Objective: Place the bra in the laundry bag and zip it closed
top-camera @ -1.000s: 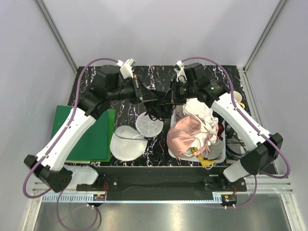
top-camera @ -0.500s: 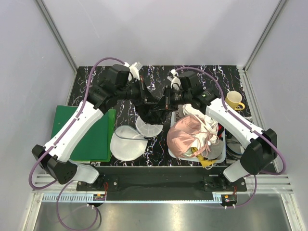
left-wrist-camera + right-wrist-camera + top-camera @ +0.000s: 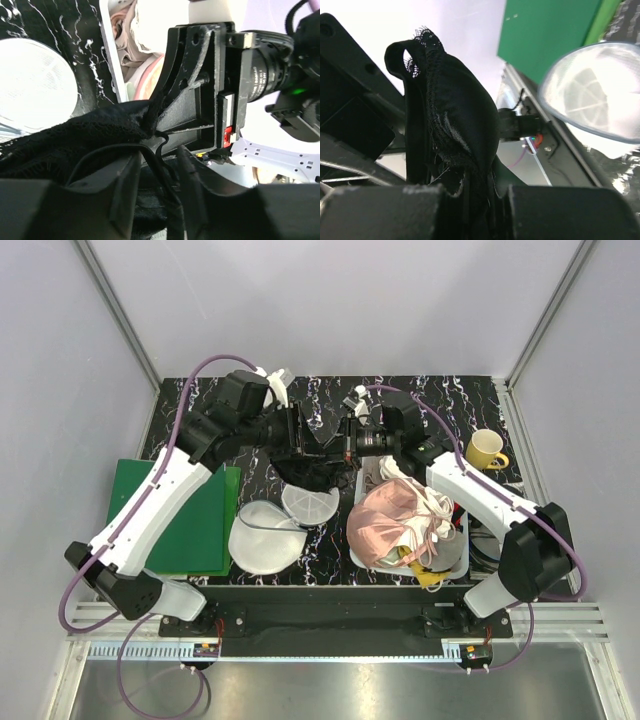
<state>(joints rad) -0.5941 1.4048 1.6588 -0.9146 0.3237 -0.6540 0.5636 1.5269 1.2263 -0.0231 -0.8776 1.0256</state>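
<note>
The bra hangs in the air above the back middle of the table, strung between the two grippers. The step in hand is the carry: the bra is lifted but not yet in the laundry bag.

The right gripper has its jaws nearly closed on a bunched fold of the black fabric, which stands up from between its fingers in the right wrist view. The left gripper has its jaws parted part-way. A thin strap and some lace lie loose in the gap, and I judge it is not pinching them. The weight seems to sit with the right arm.

The bag lies near the front edge of the table, left of the middle, between the green board and the basket of clothes. Its mouth looks open, with the round ribbed panel folded back on the side nearer the basket.

The next move calls for the left fingers to come clear of the strap without dragging it. Then the right arm should bring the bra forward and down over the open mouth. The straps should go in with the cups, since a strap lying across the rim would likely foul the zip
</note>
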